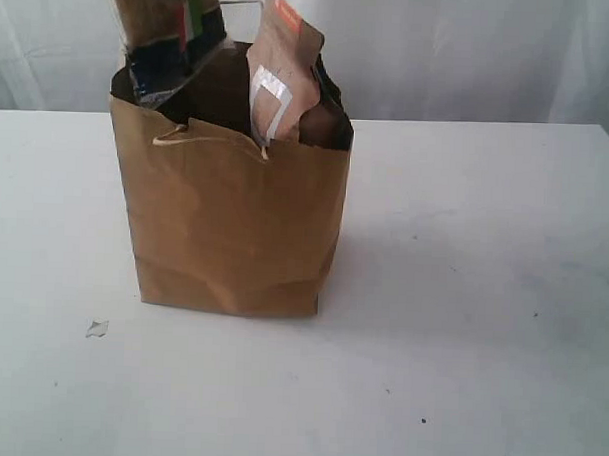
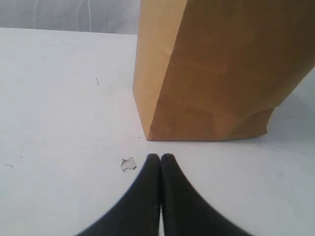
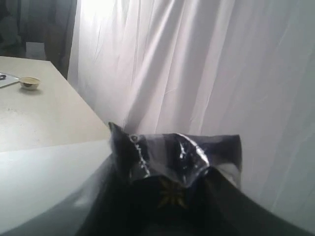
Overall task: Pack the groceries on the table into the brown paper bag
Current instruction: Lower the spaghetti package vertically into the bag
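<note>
The brown paper bag (image 1: 235, 226) stands upright left of centre on the white counter (image 1: 482, 294). A spaghetti pack (image 1: 166, 33) leans out of its far left corner, and a brown pouch (image 1: 280, 67) pokes up near the middle of the rim.

The left gripper (image 2: 160, 157) is held low over the counter, aimed at the bag's lower corner. Its dark fingers (image 2: 142, 196) are pressed together tip to tip with nothing between them. A small white crumb (image 2: 128, 164) lies on the counter just ahead of them.

The right gripper (image 3: 170, 211) is raised high and faces the white curtain (image 3: 197, 73). Its fingers are clamped on the dark, glossy, crinkled end of the spaghetti pack.
</note>
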Controlling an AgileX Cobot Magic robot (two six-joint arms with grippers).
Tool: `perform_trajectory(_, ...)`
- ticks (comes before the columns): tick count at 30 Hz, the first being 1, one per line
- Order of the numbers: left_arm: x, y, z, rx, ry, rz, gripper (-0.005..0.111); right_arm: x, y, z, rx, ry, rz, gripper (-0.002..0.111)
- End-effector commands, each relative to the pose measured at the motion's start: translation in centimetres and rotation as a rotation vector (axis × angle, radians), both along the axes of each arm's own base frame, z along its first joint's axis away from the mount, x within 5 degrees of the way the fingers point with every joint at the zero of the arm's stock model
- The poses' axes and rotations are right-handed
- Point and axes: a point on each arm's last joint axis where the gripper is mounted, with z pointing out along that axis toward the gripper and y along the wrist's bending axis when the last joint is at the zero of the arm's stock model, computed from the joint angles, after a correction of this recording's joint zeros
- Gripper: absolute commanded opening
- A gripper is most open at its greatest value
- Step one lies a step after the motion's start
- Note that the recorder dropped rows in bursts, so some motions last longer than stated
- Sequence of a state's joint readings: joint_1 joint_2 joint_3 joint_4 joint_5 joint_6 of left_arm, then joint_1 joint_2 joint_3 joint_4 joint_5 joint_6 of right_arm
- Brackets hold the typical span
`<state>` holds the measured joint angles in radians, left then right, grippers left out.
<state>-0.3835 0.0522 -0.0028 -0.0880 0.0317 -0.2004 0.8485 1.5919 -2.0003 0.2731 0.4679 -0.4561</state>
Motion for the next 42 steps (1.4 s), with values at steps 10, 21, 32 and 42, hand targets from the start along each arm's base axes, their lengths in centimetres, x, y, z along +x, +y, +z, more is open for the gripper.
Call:
perform_trajectory(10,0.0,0.0,0.0,-0.010,-0.002,0.001,0.000,2.3,-0.3,0.8,0.068,-0.185,-0.104,0.000)
perform_trajectory(21,0.0,0.0,0.0,-0.010,-0.002,0.001,0.000,4.9,1.8,-2.2,0.024,-0.123,-0.106,0.000)
perform_trajectory(32,0.0,0.0,0.0,-0.010,-0.002,0.001,0.000,7.1,4.2,-5.8,-0.031,-0.008,-0.079,0.000)
perform_trajectory(42,0.0,0.0,0.0,-0.010,-0.002,0.001,0.000,9.0,3.3,-8.7,-0.099,0.169,-0.090,0.000)
